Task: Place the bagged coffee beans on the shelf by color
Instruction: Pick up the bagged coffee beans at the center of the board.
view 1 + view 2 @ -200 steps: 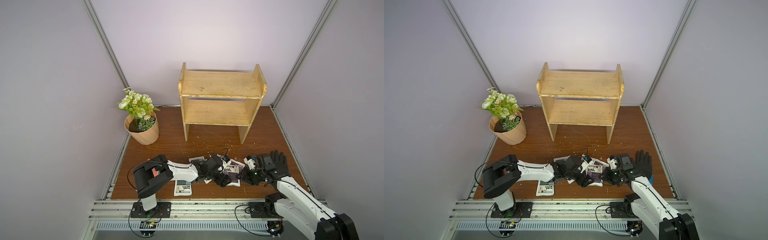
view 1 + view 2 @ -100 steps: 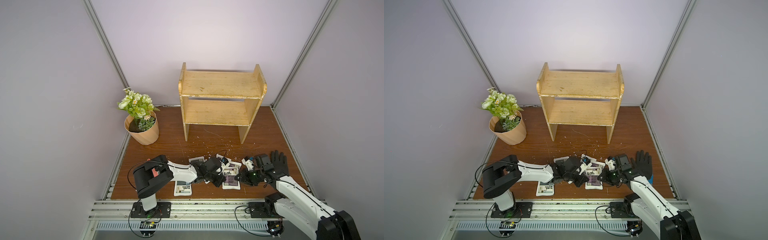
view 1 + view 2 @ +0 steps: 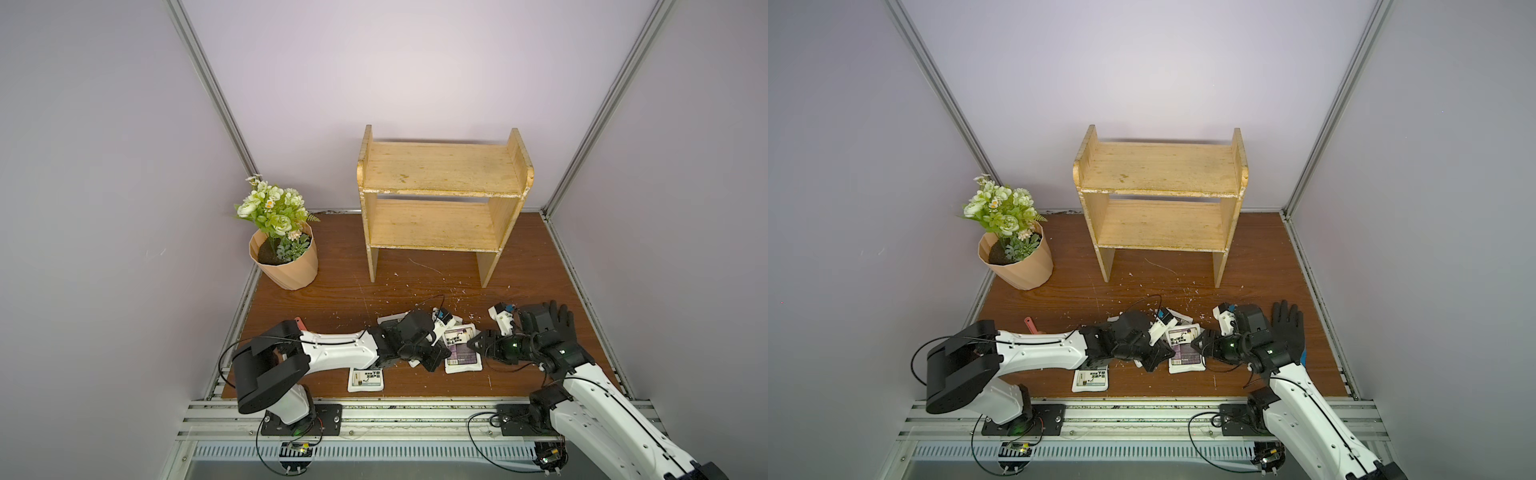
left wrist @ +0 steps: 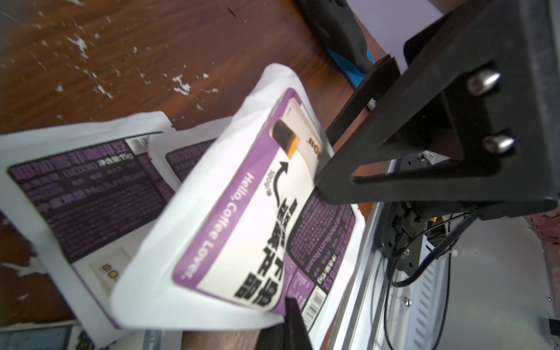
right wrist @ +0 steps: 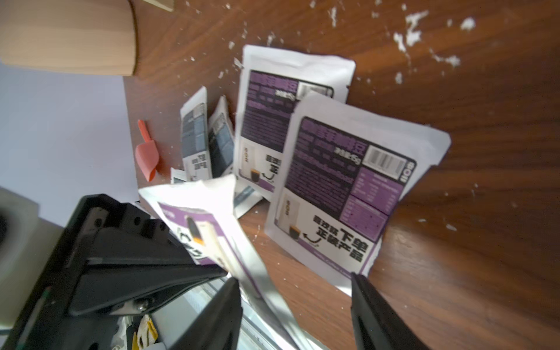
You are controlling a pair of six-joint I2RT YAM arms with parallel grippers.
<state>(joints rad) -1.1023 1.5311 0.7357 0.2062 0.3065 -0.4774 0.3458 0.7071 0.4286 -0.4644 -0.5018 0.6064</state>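
My left gripper (image 4: 286, 316) is shut on the edge of a purple bagged coffee pouch (image 4: 230, 212), held tilted above two more purple pouches (image 4: 81, 194) lying flat. In the right wrist view that held pouch (image 5: 212, 230) hangs from the left gripper (image 5: 136, 257), and its free edge runs between the spread fingers of my open right gripper (image 5: 294, 281). A flat purple pouch (image 5: 348, 188) lies just beyond, with two grey-blue pouches (image 5: 194, 136) farther off. In both top views the grippers meet at the front over a purple pouch (image 3: 461, 349) (image 3: 1185, 351). The wooden shelf (image 3: 444, 208) stands bare at the back.
Another grey-blue pouch (image 3: 365, 379) lies near the front edge under the left arm. A black-and-blue glove (image 3: 557, 328) lies beneath the right wrist. A flower pot (image 3: 286, 262) stands at the back left. There is a small pink scoop (image 3: 1030, 324) beside the left arm.
The left gripper has shut on the purple pouch. The right gripper has opened and risen slightly. The pouches between the arms have shifted.
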